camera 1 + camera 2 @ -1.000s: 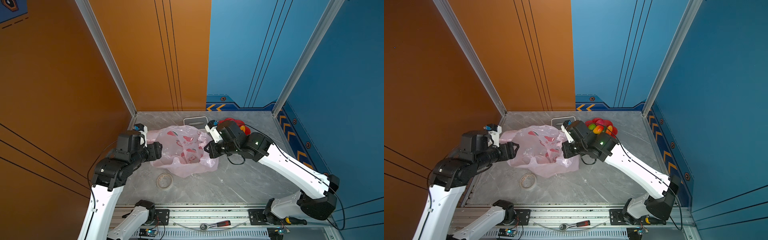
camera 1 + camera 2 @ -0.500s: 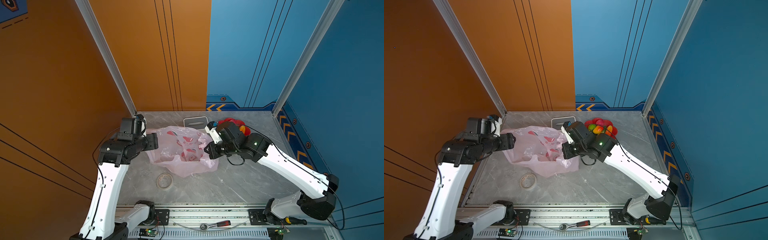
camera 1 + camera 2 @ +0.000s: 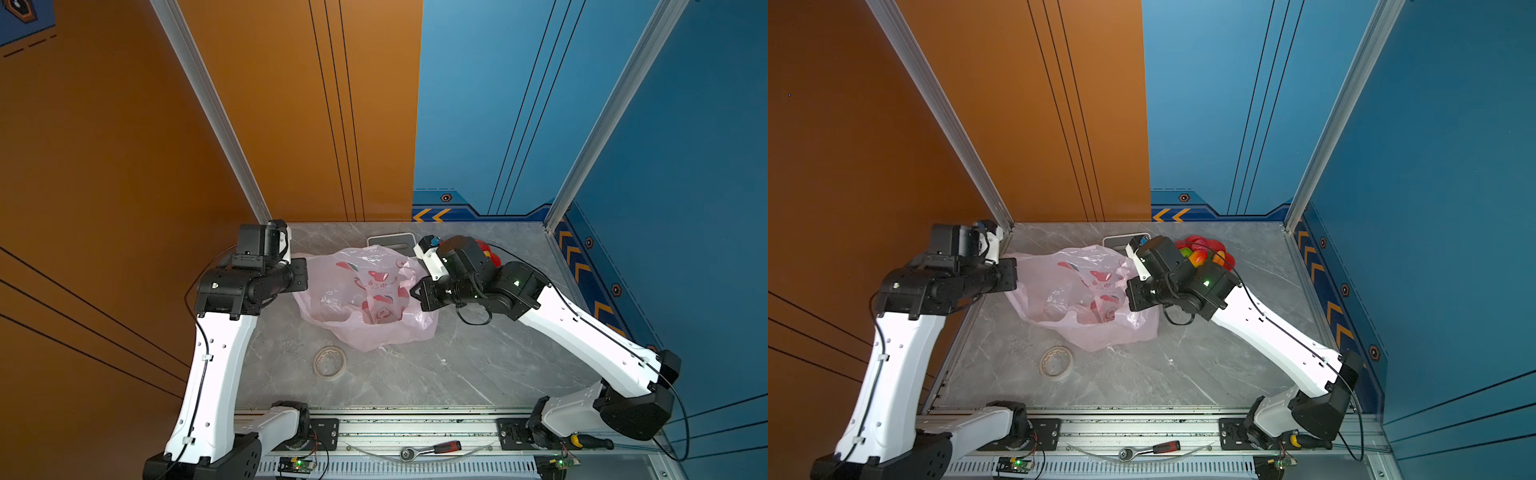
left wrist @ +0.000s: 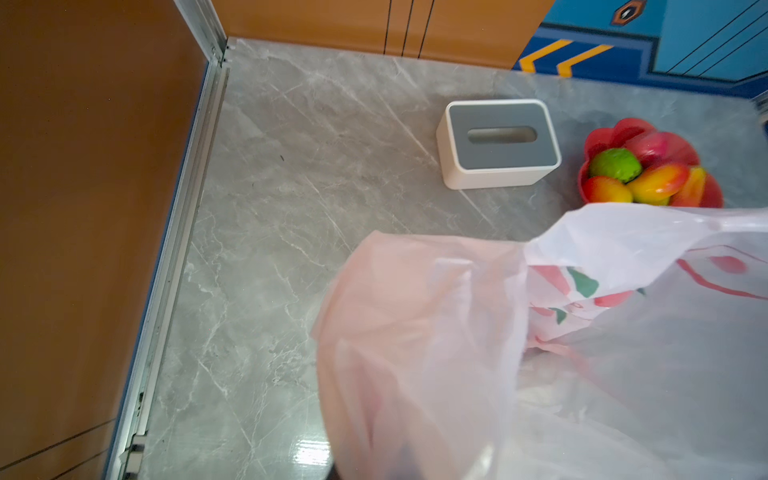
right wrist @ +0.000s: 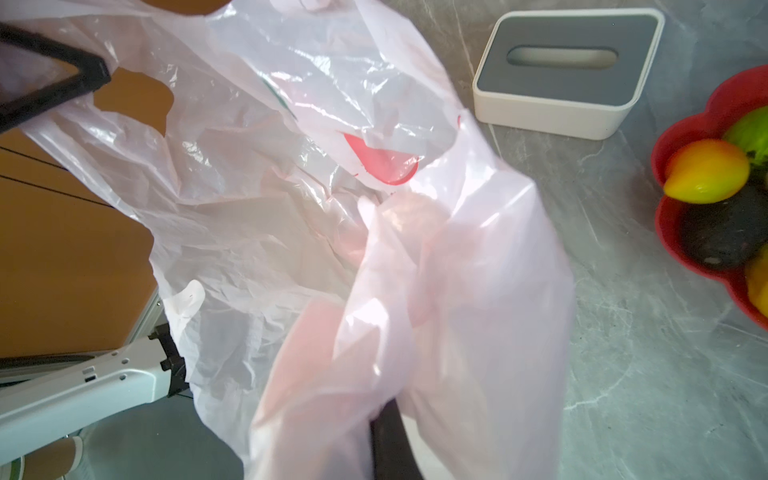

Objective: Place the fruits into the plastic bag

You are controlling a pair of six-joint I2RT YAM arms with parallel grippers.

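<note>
At the near edge, at six o'clock in both top views, a tool (image 3: 430, 449) with a red grip lies on the metal rail (image 3: 415, 428). A little farther in, toward seven, a tape roll (image 3: 329, 362) lies flat on the grey tabletop (image 3: 457, 365).

Past it, in the middle, sits the pink bag (image 3: 365, 299). It is crumpled, with its mouth open upward.

The left hand (image 3: 304, 272) is at the bag's nine o'clock edge. The plastic hides its tips, but they are pressed together. The bag's edge rises up to them, so this hand grips the bag.

The right hand (image 3: 415, 291) is at the bag's three o'clock edge, pinched tight on a bunch of plastic. In the right wrist view the plastic gathers round its black finger (image 5: 388, 436).

Farther back, at twelve, a white box (image 4: 498, 141) with a grey top stands just behind the bag. Toward one o'clock, a red dish (image 4: 598, 139) holds the fruits (image 4: 648, 180). There is a green one, some yellow-red ones and a dark one. They lie in the dish, near the bag.
</note>
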